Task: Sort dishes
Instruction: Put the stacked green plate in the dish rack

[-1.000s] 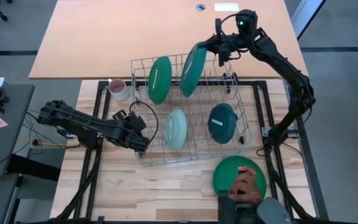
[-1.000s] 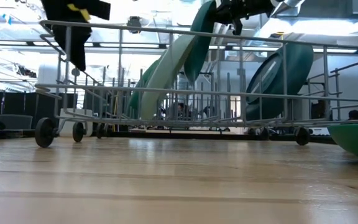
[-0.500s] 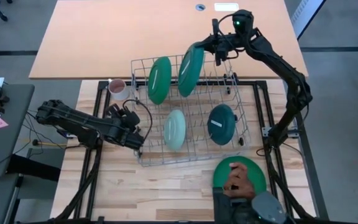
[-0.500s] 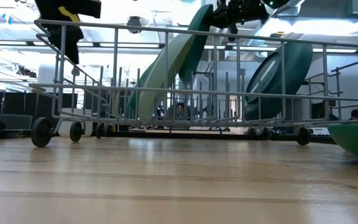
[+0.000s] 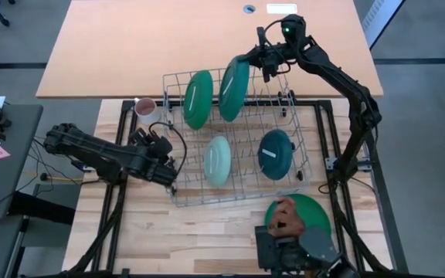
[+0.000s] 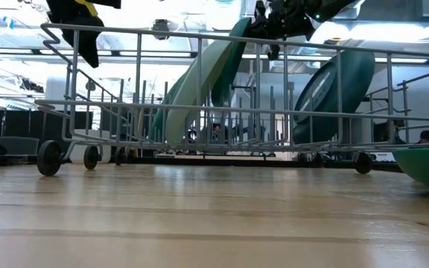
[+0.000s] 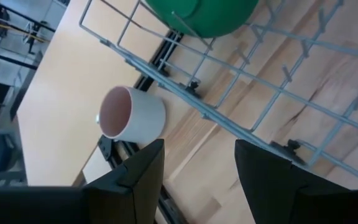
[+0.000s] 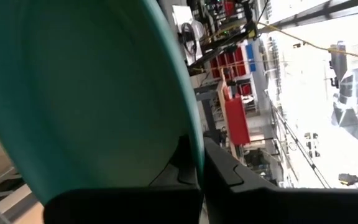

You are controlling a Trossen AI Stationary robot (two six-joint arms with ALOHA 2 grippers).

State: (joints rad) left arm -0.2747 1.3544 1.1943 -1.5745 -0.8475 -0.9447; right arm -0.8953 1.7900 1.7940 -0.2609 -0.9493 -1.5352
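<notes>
The sorting looks well under way but not finished, judging from how things lie; the wire rack (image 5: 234, 139) on the desk (image 5: 153, 224) already carries a large dark green plate (image 5: 198, 99) standing on edge in its far row, a small pale mint plate (image 5: 217, 161) in the near row, and a smaller dark teal plate (image 5: 276, 154) beside that one, all three upright between the tines; a second large dark green plate (image 5: 234, 88) stands tilted just beside the first, and the right claw (image 5: 267, 63) is clenched on its upper rim, the wrist view showing the two dark fingers pinching the plate's edge (image 8: 194, 149); whether this plate is fully seated in its slot cannot be told, so I take it as the step in hand, close to done; the third large green plate (image 5: 315, 220) lies flat on the desk near the front right corner, outside the rack, with a person's hand (image 5: 284, 218) resting on it; that one seems to be what is left; the left claw (image 5: 151, 147) hangs just outside the rack's left side with its fingers apart and nothing between them, looking toward the pinkish-white mug (image 7: 132, 115) that stands upright beyond the rack's corner; the mug is untouched and is no dish to sort.
</notes>
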